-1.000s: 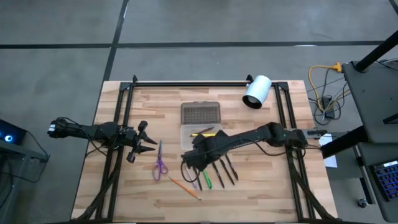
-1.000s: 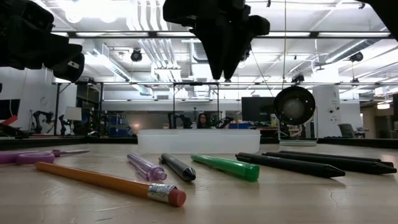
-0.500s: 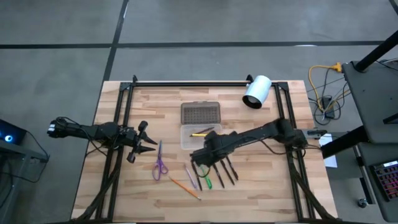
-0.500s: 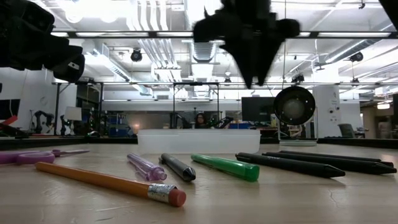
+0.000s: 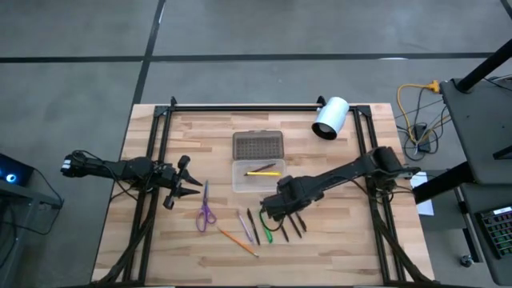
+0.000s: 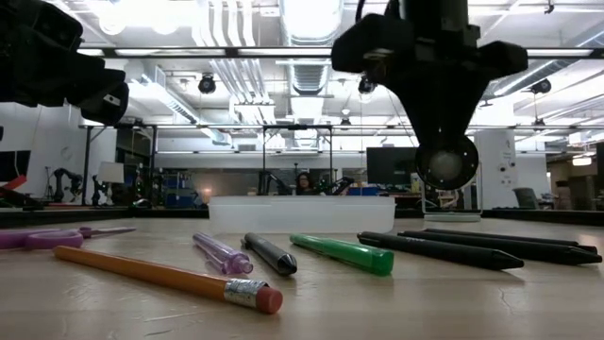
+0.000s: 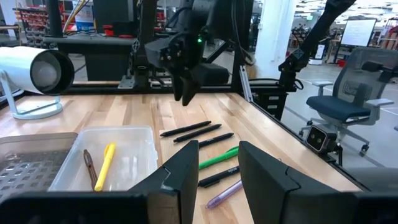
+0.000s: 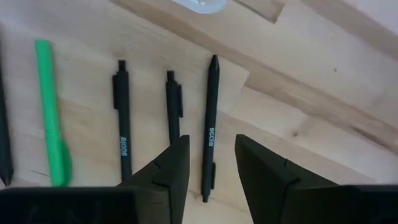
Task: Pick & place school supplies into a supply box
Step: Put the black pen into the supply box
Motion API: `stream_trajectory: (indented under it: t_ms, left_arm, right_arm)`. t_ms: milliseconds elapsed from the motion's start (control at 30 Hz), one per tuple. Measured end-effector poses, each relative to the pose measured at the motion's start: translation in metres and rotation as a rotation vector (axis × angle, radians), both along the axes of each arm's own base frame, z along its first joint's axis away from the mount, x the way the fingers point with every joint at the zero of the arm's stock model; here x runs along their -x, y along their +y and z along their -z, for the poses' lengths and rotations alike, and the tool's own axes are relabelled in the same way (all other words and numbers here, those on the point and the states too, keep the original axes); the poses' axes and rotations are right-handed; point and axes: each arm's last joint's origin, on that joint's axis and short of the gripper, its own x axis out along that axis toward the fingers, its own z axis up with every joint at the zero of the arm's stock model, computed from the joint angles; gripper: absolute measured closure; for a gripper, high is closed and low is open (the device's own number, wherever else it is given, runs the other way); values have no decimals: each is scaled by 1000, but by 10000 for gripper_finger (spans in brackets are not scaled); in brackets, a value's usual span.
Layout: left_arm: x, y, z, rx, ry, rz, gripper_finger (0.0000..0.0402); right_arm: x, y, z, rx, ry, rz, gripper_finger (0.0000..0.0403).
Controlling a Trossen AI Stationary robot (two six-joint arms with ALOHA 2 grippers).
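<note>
The clear supply box [image 5: 258, 178] lies mid-table with its dotted grey lid [image 5: 258, 146] open on the far side. A yellow pen [image 7: 106, 157] and a brown pencil [image 7: 87, 163] lie inside. On the wood near the box lie purple scissors [image 5: 206, 211], an orange pencil [image 5: 238, 241], a purple pen [image 5: 244, 226], a green pen [image 8: 51, 112] and several black pens [image 8: 208, 124]. My right gripper [image 5: 272, 214] hovers open above the black pens, fingers pointing down [image 8: 211, 165]. My left gripper [image 5: 194, 190] waits open, left of the scissors.
A white cylinder [image 5: 330, 118] on a stand sits at the far right of the table, beyond the box. Dark frame rails [image 5: 160, 160] run along both table sides and the far edge. Bare wood lies toward the near edge.
My right gripper has travelled toward the table's right and slightly toward the near edge, from above the purple and black pens to above the group of black pens. The pens, scissors, box and left arm have stayed where they were.
</note>
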Motion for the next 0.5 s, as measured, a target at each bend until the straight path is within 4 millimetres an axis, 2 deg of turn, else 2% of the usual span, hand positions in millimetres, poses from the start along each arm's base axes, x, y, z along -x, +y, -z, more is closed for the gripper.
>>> stream_trajectory:
  t_ms: [133,300,500]
  left_arm:
    - [0,0,0,0,1,-1,303]
    - [0,0,0,0,1,0,303]
    - [0,0,0,0,1,-1,303]
  right_arm:
    - [7,2,8,-9,40,-2,277]
    - [7,5,21,-45,60,-23,281]
    - [5,5,23,-39,39,-52,289]
